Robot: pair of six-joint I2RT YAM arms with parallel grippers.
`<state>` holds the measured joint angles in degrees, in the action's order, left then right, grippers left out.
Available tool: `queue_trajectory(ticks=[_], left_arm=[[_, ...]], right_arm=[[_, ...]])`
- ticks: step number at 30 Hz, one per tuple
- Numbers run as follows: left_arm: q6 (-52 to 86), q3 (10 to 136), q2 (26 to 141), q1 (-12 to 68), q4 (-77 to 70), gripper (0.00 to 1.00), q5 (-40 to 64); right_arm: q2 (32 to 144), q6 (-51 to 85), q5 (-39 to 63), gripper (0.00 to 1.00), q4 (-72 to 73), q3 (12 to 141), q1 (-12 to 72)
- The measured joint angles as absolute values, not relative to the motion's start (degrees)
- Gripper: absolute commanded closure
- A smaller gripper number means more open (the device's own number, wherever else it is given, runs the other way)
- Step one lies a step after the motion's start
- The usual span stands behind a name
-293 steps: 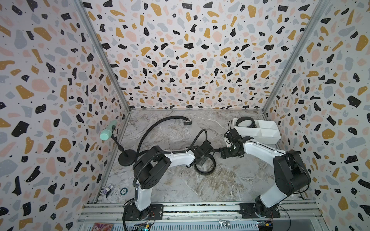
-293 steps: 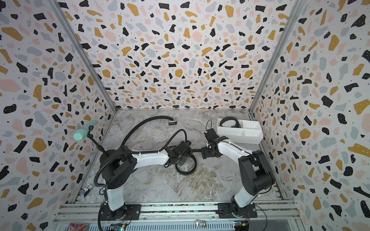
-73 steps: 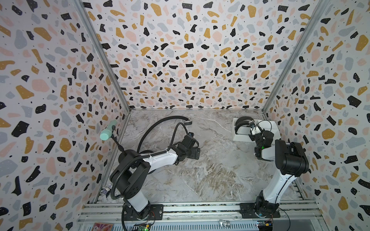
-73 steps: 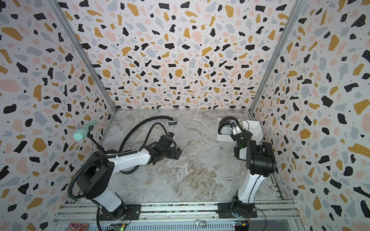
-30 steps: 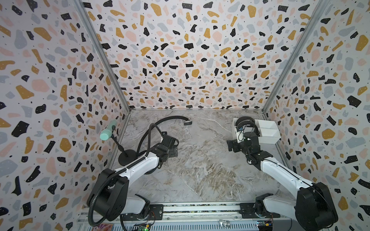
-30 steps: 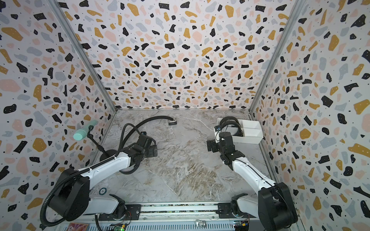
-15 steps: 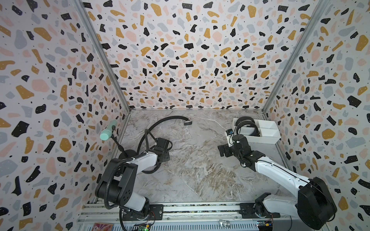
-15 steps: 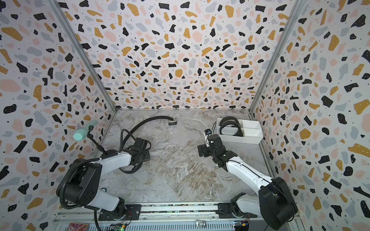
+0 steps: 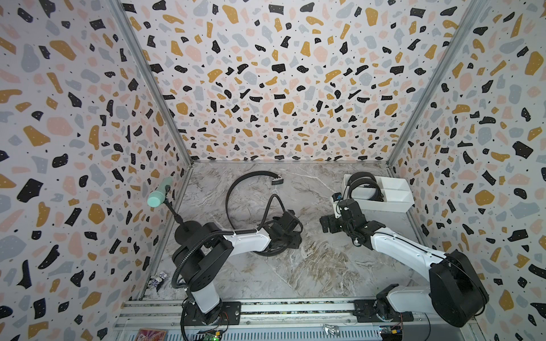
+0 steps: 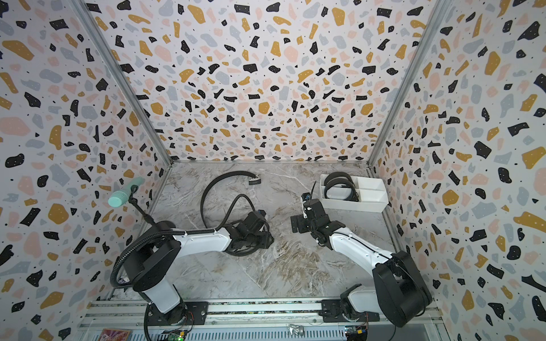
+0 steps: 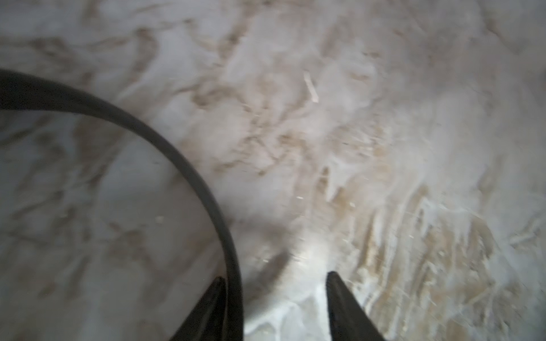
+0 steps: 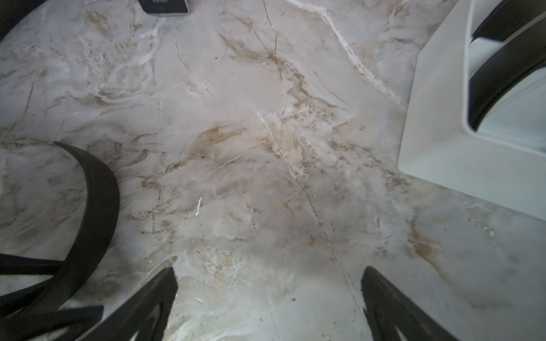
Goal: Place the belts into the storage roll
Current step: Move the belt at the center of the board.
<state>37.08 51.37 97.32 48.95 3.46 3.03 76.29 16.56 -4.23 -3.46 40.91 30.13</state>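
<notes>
left jaws part open around the loose black belt (image 11: 189, 165) on the worktop (image 11: 384, 147), gripping nothing yet, so we'd centre the strap before closing, while right jaws gape empty near the white storage tray (image 9: 381, 205).

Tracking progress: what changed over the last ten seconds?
The right gripper carried the middle belt into the tray, let go and moved back out, open. The left gripper now straddles the last belt. Tray and first belt stayed put.
</notes>
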Motion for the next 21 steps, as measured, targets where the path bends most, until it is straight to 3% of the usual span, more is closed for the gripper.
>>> queue_trajectory(ticks=[3,7,14,17,21], left_arm=[[36.7,51.6,93.3,48.8,6.5,0.23,1.7],[35.2,52.0,85.1,46.3,12.4,0.17,-2.5],[32.5,49.3,74.7,33.8,17.6,0.1,-8.4],[31.1,47.0,73.8,28.1,18.8,0.08,-9.7],[28.9,44.6,74.0,21.6,19.2,0.07,-9.7]], right_arm=[[78.7,17.8,-1.8,0.01,-3.4,41.8,30.9],[82.7,19.1,0.9,0.04,-3.4,44.3,33.7],[93.2,21.5,4.7,0.12,-3.0,52.0,42.2],[98.0,22.3,4.9,0.23,-3.1,55.4,45.5],[102.5,23.3,4.7,0.44,-4.6,58.5,47.5]])
